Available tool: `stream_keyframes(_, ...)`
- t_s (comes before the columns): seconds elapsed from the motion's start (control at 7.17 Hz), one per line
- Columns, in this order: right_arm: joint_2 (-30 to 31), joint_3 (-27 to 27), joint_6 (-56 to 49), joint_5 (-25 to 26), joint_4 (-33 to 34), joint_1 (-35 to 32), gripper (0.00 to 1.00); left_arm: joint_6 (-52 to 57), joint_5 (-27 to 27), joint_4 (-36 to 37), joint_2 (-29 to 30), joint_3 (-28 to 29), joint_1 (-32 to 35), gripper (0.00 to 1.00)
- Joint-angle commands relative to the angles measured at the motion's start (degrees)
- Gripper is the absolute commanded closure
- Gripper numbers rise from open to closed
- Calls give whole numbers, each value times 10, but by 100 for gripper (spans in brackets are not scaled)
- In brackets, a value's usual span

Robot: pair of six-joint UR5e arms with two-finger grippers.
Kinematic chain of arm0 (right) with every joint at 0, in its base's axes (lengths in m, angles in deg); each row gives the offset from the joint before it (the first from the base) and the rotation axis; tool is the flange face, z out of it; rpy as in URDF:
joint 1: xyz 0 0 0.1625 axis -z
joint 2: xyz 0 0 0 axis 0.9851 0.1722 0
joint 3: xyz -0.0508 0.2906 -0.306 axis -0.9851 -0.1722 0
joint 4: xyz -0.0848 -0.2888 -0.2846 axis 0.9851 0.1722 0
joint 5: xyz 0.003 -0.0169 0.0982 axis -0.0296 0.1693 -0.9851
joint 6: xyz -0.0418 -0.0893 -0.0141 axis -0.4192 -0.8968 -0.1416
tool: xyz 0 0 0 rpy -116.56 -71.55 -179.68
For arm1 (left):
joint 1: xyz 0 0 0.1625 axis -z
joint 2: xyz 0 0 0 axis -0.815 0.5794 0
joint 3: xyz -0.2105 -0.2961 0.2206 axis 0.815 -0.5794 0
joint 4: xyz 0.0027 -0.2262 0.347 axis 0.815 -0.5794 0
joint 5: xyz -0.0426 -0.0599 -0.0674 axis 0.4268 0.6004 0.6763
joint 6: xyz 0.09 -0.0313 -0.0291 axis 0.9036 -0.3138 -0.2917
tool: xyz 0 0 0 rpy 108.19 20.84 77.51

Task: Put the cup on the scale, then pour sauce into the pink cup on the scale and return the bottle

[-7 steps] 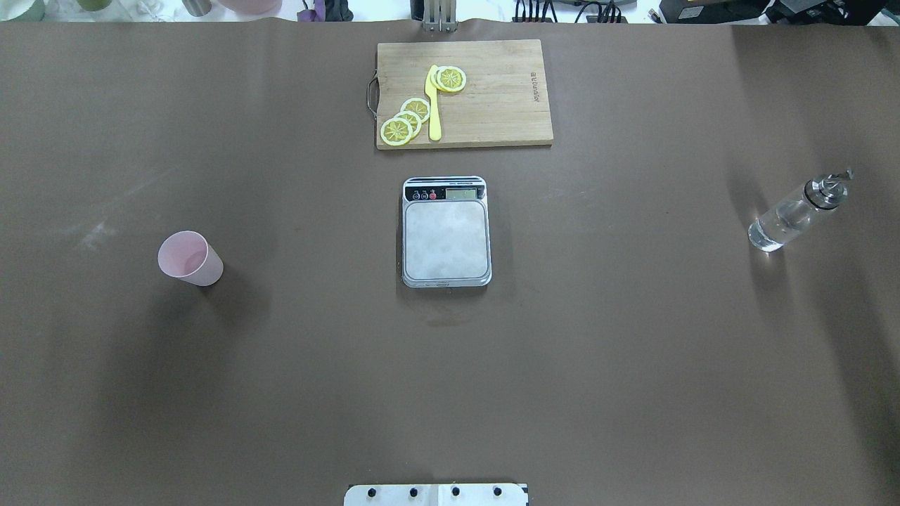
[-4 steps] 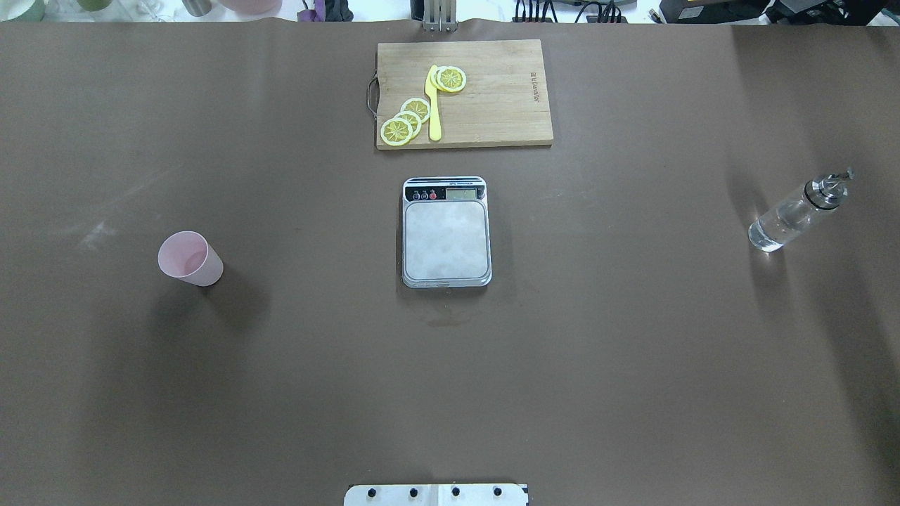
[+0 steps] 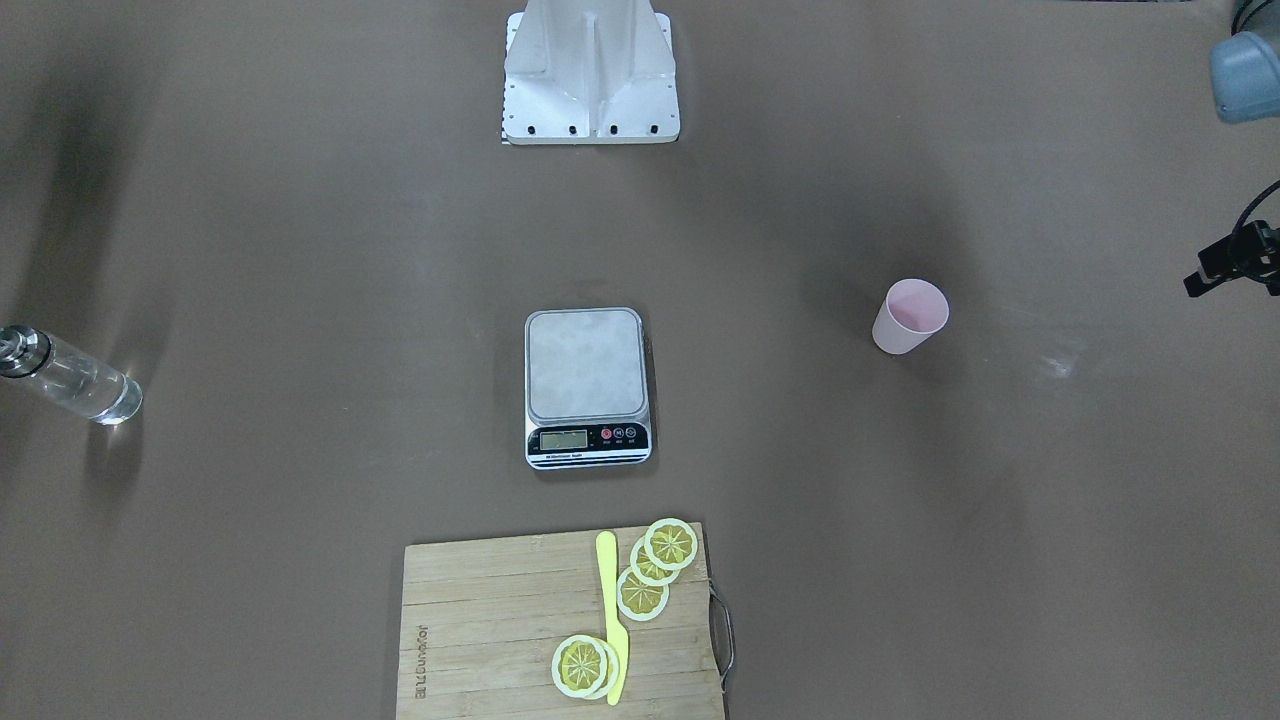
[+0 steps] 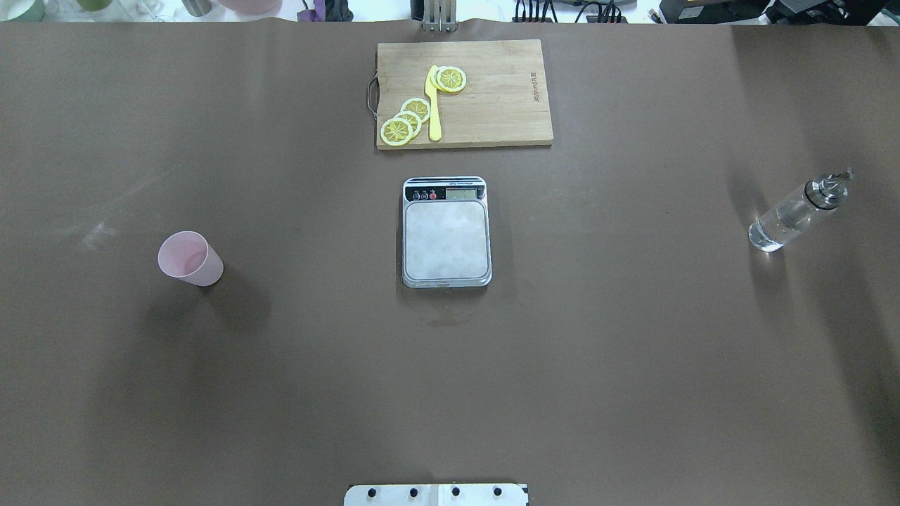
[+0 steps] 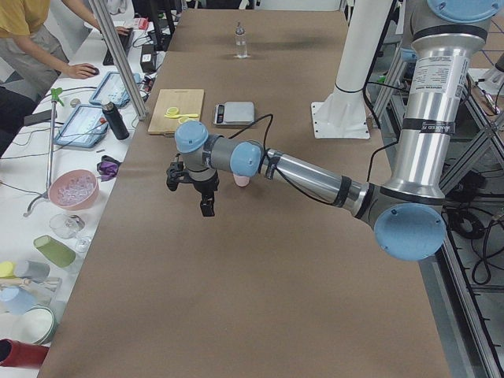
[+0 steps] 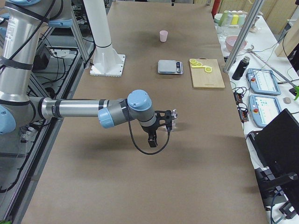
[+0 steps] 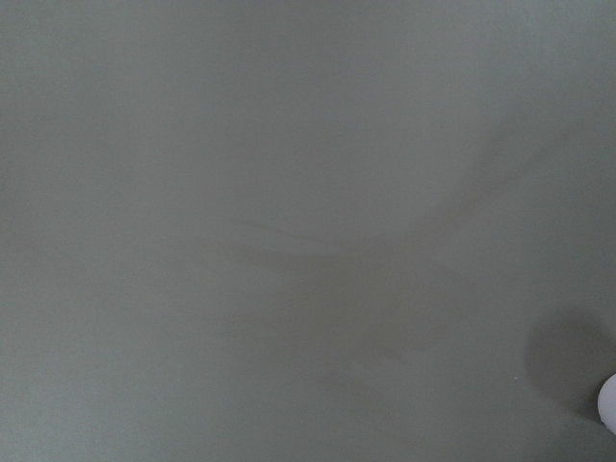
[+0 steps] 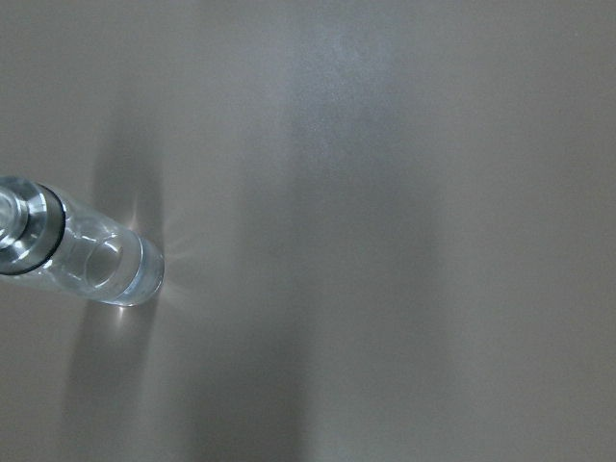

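The cup (image 4: pixel 190 258) stands upright toward the counter's (image 4: pixel 633 351) left edge, the bottle (image 4: pixel 794 214) toward its right edge, and the scale (image 4: pixel 446 232) at the middle. The left hand (image 5: pixel 206 206) hangs near the cup and the right hand (image 6: pixel 152 140) near the bottle. Whether either is apart or together, I cannot tell.

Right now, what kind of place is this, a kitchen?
Probably a robot lab, not a home kitchen. A big robot arm reaches over the brown table, tablets lie on a side bench, and the scale looks like a practice prop.

Bamboo cutting board (image 4: pixel 492 98), perhaps 5 lemon slices (image 4: pixel 397 131), yellow knife (image 4: pixel 434 121)
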Motion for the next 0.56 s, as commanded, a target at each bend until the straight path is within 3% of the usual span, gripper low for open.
stream_keyframes(0.0,-7,-18,-6,1,-24,10,0,-97,-3,-1,10,-21,-39,2)
stream_keyframes(0.42,-9,-63,-4,-5,-126,19,0,-208,-51,-5,27,-36,-101,3)
